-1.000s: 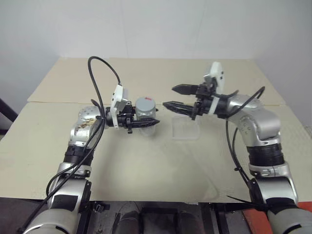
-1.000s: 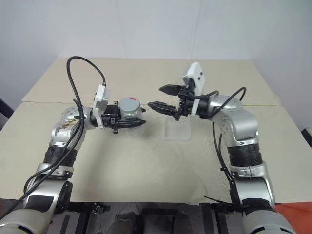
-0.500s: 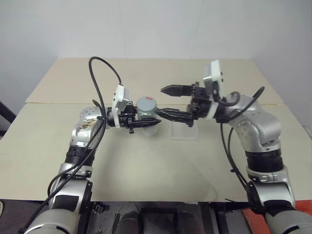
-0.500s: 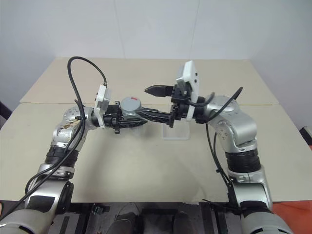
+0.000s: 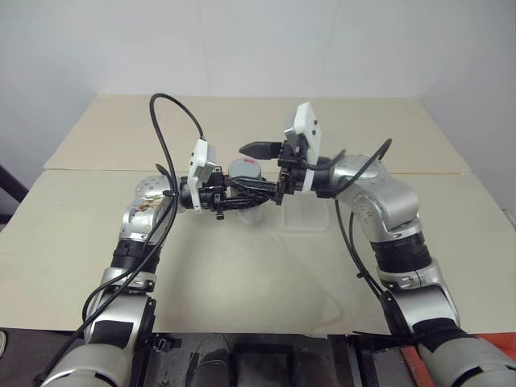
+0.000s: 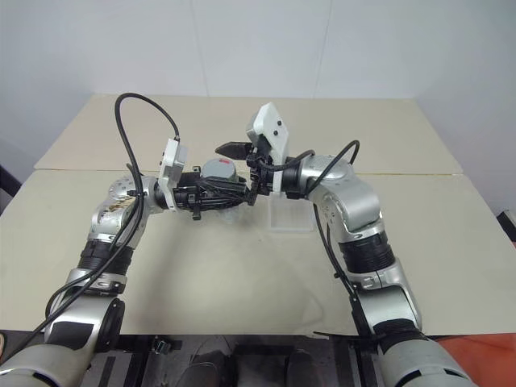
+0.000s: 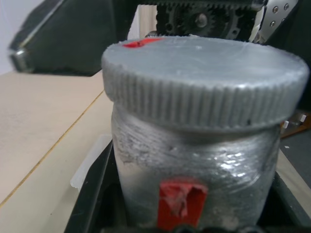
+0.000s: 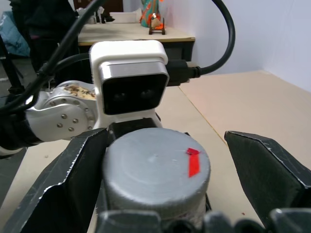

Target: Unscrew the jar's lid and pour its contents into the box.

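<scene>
My left gripper (image 5: 240, 195) is shut on the silvery-grey jar (image 7: 194, 165), held upright above the table, with its red label mark (image 7: 182, 204) facing the left wrist camera. The ribbed lid (image 8: 155, 167) sits screwed on the jar and carries a red mark (image 8: 193, 163). Level and open, my right gripper (image 5: 247, 168) has one black finger (image 8: 63, 194) close against the lid's side and the other finger (image 8: 272, 170) a gap away. The clear box (image 5: 306, 214) lies on the table just right of the jar, under my right wrist. The contents are hidden inside the jar.
The beige table (image 5: 242, 274) has a seam (image 5: 97, 170) running across it behind the arms. Black cables (image 5: 165, 121) loop over both forearms. In the right wrist view, my left wrist's white camera housing (image 8: 129, 80) faces the jar closely.
My right gripper has swung left from above the box, and its open fingers now straddle the lid. The left gripper and the jar have stayed in place.
</scene>
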`<state>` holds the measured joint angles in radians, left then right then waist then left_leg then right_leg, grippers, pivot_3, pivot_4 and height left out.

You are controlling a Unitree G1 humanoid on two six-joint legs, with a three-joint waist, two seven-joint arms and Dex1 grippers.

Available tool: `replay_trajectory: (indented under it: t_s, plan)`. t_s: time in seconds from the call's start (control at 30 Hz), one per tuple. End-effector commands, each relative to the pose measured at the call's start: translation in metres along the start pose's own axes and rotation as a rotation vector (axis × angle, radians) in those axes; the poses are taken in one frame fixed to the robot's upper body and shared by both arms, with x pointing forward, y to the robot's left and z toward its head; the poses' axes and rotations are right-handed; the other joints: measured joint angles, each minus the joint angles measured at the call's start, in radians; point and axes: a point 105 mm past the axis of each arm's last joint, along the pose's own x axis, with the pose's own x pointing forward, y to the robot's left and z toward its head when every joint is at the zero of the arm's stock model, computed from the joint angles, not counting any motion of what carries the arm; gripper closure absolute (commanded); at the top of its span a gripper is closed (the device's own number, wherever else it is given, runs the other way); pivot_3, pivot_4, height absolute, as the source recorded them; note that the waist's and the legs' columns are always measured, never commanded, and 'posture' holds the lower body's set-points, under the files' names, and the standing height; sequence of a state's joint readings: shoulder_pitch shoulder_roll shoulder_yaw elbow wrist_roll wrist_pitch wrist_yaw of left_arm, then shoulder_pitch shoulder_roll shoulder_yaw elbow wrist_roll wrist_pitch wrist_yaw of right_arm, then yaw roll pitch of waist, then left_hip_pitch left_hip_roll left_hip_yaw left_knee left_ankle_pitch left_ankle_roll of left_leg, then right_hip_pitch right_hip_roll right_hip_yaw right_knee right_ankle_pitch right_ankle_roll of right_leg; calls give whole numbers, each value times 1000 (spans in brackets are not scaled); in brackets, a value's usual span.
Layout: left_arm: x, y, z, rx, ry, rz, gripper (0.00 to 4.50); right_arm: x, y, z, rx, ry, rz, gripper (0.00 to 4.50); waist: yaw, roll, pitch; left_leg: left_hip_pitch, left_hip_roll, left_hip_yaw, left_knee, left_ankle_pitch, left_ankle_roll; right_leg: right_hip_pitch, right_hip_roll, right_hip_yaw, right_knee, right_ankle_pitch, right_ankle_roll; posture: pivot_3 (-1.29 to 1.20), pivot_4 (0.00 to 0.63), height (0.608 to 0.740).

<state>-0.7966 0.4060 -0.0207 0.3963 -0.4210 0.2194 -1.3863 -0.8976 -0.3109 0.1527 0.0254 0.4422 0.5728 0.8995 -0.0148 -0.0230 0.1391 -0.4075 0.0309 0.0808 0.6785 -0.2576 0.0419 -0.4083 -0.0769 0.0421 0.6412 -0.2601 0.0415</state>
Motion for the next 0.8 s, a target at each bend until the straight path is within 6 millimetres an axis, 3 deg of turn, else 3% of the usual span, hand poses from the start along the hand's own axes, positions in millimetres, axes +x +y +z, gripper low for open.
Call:
replay_trajectory:
  t_s: [0.03, 0.47, 0.8]
  plan:
    - [-1, -1, 14, 53, -18, -13, 2568, 0, -3, 13, -56, -30, -8, 27, 0, 0, 0, 0, 0, 0, 0, 0, 0, 0, 0, 0, 0, 0, 0, 0, 150, 740]
    - [-1, -2, 14, 49, -14, -30, 2568, -37, -16, 11, -30, -30, -62, 27, 0, 0, 0, 0, 0, 0, 0, 0, 0, 0, 0, 0, 0, 0, 0, 0, 150, 740]
    - [-1, -2, 14, 48, -15, -37, 2568, -50, -18, 6, -28, -11, -82, 27, 0, 0, 0, 0, 0, 0, 0, 0, 0, 0, 0, 0, 0, 0, 0, 0, 150, 740]
